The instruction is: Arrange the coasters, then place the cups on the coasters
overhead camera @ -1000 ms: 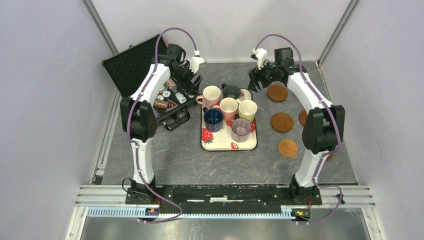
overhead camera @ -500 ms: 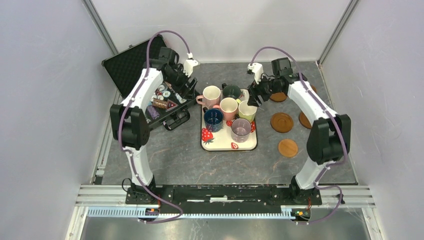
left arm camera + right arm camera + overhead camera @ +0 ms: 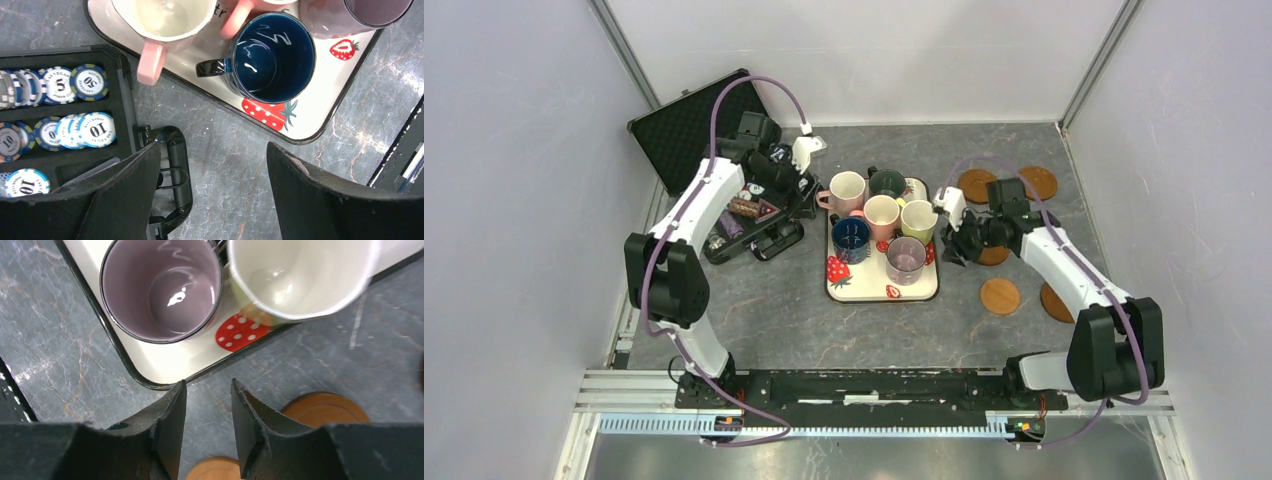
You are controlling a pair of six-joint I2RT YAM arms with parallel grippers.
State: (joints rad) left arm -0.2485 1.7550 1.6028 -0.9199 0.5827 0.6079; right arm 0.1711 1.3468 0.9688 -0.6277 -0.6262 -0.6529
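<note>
1. Mugs (image 3: 881,212), all six, bunched on strawberry tray (image 3: 864,287) mid-table.
2. Coasters (image 3: 999,296) bare, scattered over table (image 3: 774,310) right of tray.
3. Left gripper (image 3: 214,150): spread wide, empty, above table between chip case (image 3: 125,100) and tray.
4. Right gripper (image 3: 208,387): narrow gap, nothing inside, just off tray corner by lilac mug (image 3: 160,290).
</note>
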